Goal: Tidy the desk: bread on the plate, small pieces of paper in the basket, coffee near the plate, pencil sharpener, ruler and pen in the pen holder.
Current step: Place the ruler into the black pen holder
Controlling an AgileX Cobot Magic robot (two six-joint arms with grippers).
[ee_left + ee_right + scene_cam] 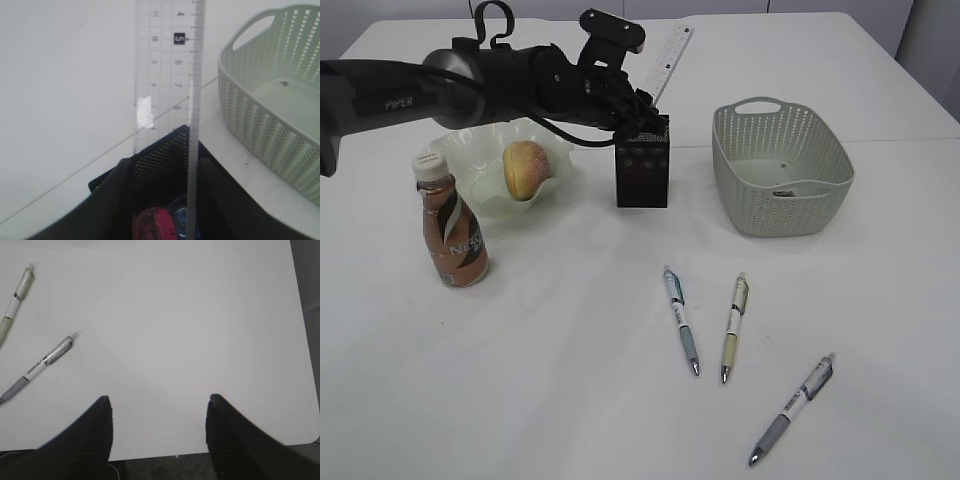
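The transparent ruler [170,75] is gripped upright by the left pincer [165,200] with its lower end inside the black mesh pen holder [642,170]; it should be kept vertical and released only once bottomed, while the right pincer [157,425] hangs parted, empty.

We could not make out the red object [151,224] deep in the pen holder [160,160] — cut off by the frame's bottom edge, ruler [170,65] top cropped too, small item in the basket [782,193] too tiny to identify.
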